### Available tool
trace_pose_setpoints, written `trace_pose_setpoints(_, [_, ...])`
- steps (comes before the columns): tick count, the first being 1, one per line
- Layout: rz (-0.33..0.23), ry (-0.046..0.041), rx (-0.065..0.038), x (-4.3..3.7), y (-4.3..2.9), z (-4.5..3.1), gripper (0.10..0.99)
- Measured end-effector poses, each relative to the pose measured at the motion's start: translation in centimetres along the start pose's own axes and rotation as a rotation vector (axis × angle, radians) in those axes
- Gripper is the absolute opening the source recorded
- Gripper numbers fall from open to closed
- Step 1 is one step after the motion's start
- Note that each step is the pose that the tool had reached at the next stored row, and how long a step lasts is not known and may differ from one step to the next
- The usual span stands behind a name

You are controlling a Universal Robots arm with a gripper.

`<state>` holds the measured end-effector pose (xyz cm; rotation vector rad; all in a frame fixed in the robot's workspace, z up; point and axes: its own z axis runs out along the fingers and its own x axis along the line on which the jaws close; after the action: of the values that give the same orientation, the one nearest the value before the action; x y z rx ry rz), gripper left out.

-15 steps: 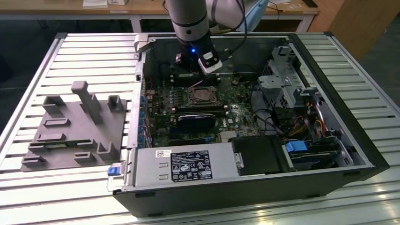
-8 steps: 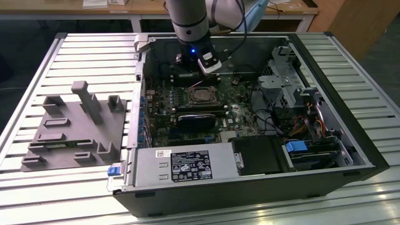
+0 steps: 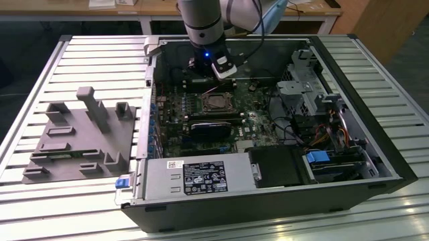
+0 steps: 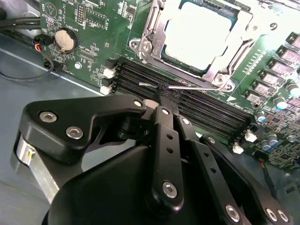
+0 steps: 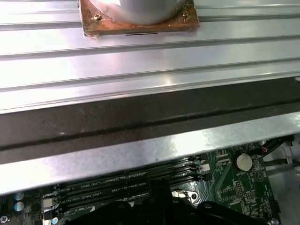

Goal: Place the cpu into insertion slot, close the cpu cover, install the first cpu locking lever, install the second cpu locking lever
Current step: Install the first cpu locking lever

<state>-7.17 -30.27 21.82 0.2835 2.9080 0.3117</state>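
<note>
In the second wrist view the cpu lies with its silver top up in the insertion slot. The silvery cpu cover is folded down around it. A thin metal locking lever slants out from the socket's corner over the black memory slots. My gripper is shut, and its tips rest on that lever; I cannot tell whether it is pinched. In the exterior view the gripper hangs inside the open computer case, just behind the insertion slot.
The case lies open on a slatted metal table. A grey fixture block sits at the exterior view's left. Cables and drive bays crowd the right, and a power supply fills the front. A coin battery sits on the board.
</note>
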Motion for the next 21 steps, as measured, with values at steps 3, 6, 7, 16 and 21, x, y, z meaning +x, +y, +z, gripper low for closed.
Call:
trace_pose_setpoints(3, [0.003,-0.0008,0.001,0.02,0.02,0.14,0.102])
trace_pose_setpoints(6, [0.006,-0.0022,0.005,0.02,0.01,0.24,0.102])
trace_pose_setpoints(7, [0.006,-0.0024,0.005,0.02,0.01,0.24,0.102])
trace_pose_setpoints(16, [0.001,-0.0282,0.003,0.08,-0.03,0.39,0.102])
trace_pose_setpoints(21, [0.033,-0.0464,0.017,0.22,-0.10,0.60,0.102])
